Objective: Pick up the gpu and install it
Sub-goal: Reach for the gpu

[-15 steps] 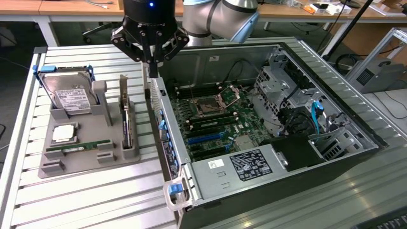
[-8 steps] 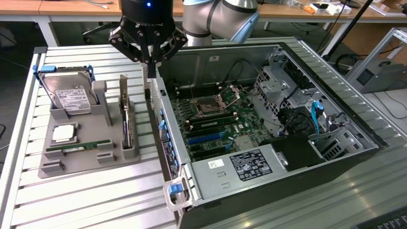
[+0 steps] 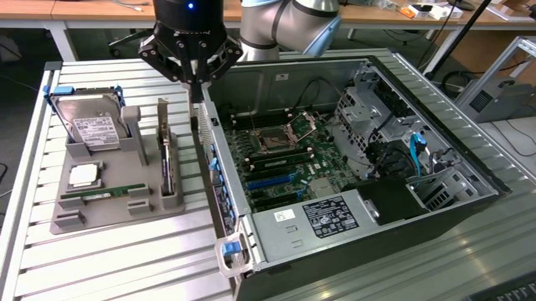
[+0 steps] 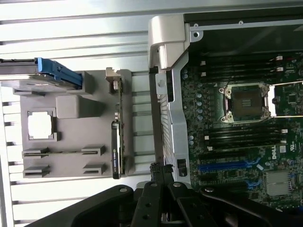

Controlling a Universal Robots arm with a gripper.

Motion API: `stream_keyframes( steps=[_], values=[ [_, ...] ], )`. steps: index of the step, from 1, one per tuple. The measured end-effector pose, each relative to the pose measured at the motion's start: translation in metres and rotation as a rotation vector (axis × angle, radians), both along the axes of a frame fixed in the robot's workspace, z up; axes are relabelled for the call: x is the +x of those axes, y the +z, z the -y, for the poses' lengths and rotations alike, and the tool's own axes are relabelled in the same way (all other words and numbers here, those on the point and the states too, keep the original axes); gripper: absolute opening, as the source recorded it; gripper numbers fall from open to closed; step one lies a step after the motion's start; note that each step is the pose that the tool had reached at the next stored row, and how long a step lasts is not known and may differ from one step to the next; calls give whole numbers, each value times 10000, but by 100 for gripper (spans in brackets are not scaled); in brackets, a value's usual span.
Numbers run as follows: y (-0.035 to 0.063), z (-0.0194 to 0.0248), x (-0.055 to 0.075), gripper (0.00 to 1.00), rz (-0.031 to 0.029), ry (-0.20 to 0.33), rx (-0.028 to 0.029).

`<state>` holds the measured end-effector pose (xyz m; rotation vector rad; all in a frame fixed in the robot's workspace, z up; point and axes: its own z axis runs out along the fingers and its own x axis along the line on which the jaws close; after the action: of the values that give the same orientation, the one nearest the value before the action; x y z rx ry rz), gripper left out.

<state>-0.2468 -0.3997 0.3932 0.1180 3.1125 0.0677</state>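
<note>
The gpu (image 3: 167,164) is a thin dark card with a silvery bracket at its far end. It stands on edge in a slot of the grey holder (image 3: 113,216), to the exterior view's left of the open computer case (image 3: 352,226). In the wrist view the gpu (image 4: 116,142) runs along the holder's edge beside the case wall. My gripper (image 3: 197,84) hangs above the case's rear wall, between the gpu and the motherboard, apart from the card. Its black fingers (image 4: 159,177) are shut with nothing between them.
A hard drive (image 3: 92,124) in a blue frame, a square processor (image 3: 85,175) and a green memory stick (image 3: 104,193) also sit in the holder. Blue expansion slots (image 3: 270,182) lie on the motherboard inside the case. The slatted metal table (image 3: 125,263) surrounds everything.
</note>
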Motion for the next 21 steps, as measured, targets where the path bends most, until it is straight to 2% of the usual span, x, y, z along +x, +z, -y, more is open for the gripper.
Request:
stream_keyframes(
  steps=[21],
  values=[
    [0, 1, -128, 11, 0, 0, 0]
  ],
)
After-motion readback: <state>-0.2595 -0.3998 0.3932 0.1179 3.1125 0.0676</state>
